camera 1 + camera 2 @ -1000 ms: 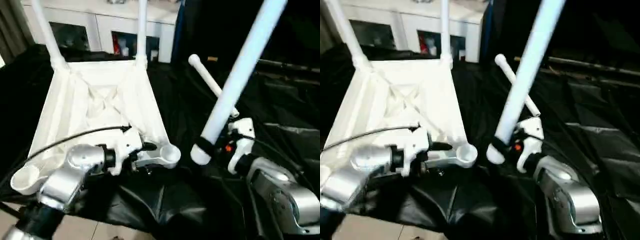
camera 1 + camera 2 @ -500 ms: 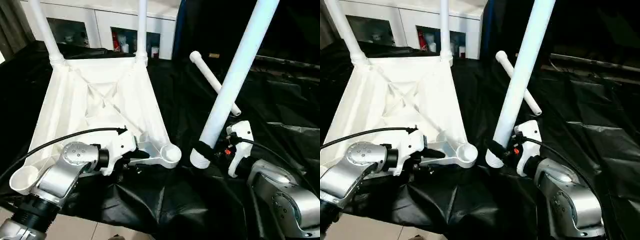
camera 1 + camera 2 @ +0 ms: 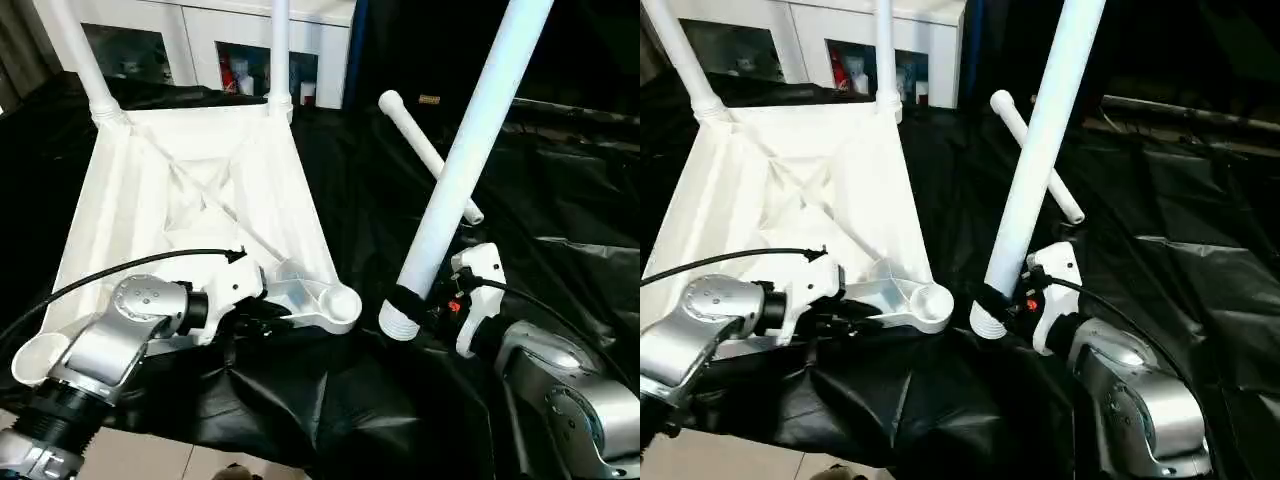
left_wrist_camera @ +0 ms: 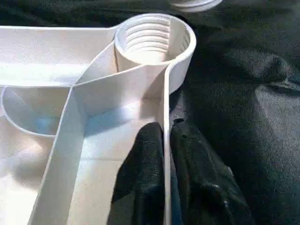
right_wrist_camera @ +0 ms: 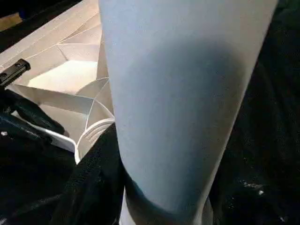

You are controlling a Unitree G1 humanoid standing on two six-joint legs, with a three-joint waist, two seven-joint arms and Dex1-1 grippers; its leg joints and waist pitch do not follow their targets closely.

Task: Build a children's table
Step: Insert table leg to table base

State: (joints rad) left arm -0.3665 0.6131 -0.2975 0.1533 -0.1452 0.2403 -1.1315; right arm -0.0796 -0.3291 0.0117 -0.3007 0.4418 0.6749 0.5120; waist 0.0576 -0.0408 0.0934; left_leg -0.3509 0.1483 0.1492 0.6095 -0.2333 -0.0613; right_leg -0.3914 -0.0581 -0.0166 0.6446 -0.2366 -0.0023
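The tabletop [image 3: 190,190] lies upside down on the black sheet [image 3: 560,200], ribbed underside up, and the left gripper [image 4: 165,154] is clamped on the thin rim wall along its near edge, one black finger [image 4: 143,164] inside the wall and the other outside, pressed tight against it. Just ahead of those fingers sits the near-right corner socket [image 3: 342,302], round, threaded inside and open at the top, right at the tabletop's corner with black sheet on its outer side. Over on the right, the right gripper [image 3: 415,300] is wrapped around the held leg [image 3: 465,150] close to its threaded bottom end, holding it at a tilt so the top leans away to the right and runs out of the top of the head view. That bottom end hangs just beside the open socket, near it but apart, with a narrow strip of black sheet between the two. At the far edge, two fitted legs [image 3: 80,60] stand upright in the far corner sockets. The near-left socket [image 3: 40,358] is open too, beside the left forearm. A spare leg [image 3: 425,150] lies flat on the sheet behind the held one, slanting away. To the right of the held leg the sheet is bare and wrinkled. Beyond the far edge stands a white cabinet [image 3: 200,30] with glass doors.
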